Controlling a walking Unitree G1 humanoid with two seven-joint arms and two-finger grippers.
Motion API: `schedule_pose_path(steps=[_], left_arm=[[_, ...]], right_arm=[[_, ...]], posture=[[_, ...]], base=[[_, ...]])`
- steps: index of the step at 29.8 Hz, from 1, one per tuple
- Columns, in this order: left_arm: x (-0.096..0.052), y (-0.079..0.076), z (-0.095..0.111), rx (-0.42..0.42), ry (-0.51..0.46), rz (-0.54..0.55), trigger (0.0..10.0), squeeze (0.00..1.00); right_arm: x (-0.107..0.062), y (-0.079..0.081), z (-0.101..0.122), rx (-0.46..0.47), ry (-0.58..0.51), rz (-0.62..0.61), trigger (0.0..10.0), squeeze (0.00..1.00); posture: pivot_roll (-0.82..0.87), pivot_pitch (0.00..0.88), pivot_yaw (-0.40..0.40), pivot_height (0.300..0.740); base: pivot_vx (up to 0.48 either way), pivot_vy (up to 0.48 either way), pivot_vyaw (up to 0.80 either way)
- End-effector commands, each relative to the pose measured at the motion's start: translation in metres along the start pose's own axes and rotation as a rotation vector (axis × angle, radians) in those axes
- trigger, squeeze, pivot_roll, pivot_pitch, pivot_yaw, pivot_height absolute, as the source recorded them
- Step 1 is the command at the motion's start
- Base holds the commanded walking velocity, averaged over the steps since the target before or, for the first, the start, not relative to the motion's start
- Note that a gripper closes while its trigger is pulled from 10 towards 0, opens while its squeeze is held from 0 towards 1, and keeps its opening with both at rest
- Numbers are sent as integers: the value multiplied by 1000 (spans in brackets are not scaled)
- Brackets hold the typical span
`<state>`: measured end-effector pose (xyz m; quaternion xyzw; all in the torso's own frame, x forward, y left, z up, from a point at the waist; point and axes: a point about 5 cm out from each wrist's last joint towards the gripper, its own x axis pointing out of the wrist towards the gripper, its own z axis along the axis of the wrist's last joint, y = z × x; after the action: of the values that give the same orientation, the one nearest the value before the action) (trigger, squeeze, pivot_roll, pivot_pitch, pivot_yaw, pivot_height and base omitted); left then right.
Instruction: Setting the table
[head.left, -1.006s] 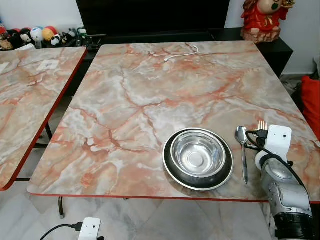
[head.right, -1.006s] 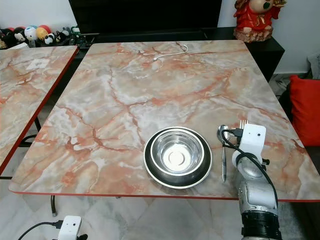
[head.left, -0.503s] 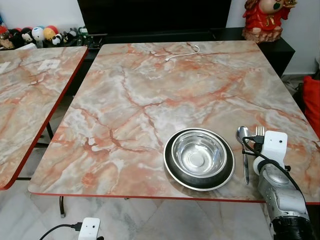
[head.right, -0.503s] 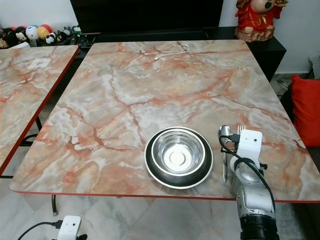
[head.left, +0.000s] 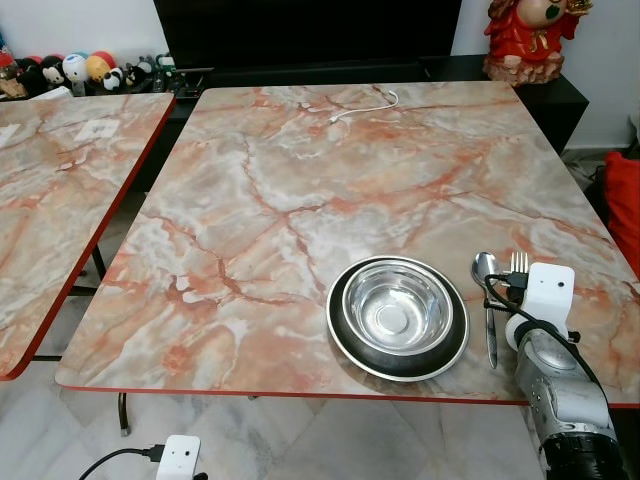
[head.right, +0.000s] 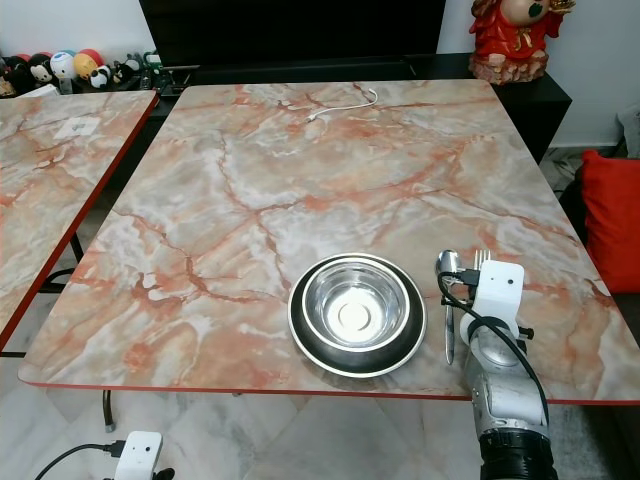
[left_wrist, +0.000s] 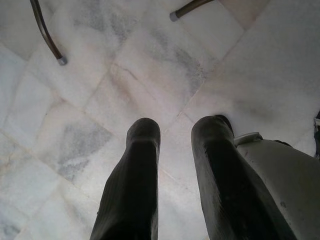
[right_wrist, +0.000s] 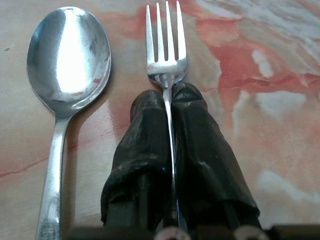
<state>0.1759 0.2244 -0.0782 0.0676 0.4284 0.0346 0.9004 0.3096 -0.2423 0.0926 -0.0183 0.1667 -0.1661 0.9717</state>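
Note:
A steel bowl sits inside a dark plate near the front edge of the marble table. A spoon lies just right of the plate. Beside the spoon a fork rests low over the tabletop, tines pointing away from me. My right gripper is shut on the fork's handle, its wrist at the table's front right. My left gripper hangs over the tiled floor with its fingers apart and nothing between them.
A white cable lies at the table's far edge. A second marble table stands to the left. A red figurine is on the dark cabinet at the back right. A red cushion is right of the table.
My right gripper lowered the fork toward the tabletop, beside the spoon, between one second and half a second ago. Since then it has held still.

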Motion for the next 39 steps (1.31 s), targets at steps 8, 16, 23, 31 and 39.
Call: schedule_pose_path(steps=[8, 16, 23, 31, 39], left_arm=[[-1, 6, -4, 1, 19, 15, 10000, 0], [-1, 5, -4, 1, 19, 15, 10000, 0], [-1, 5, -4, 2, 20, 12, 10000, 0], [-1, 5, -4, 3, 19, 14, 10000, 0], [-1, 5, -3, 2, 19, 14, 10000, 0]], right_arm=[[2, 4, -1, 13, 6, 13, 10000, 0], [3, 5, 1, 28, -11, 21, 10000, 0], [3, 6, 1, 29, -9, 21, 10000, 0], [4, 4, 0, 27, -5, 10, 10000, 0], [4, 2, -1, 27, 1, 3, 10000, 161]], posture=[[-86, 110, 63, 740], [-86, 110, 62, 740], [-85, 110, 62, 740], [-84, 108, 63, 740], [-83, 107, 64, 740]], base=[[0, 0, 0], [0, 0, 0], [0, 0, 0], [0, 0, 0], [0, 0, 0]])
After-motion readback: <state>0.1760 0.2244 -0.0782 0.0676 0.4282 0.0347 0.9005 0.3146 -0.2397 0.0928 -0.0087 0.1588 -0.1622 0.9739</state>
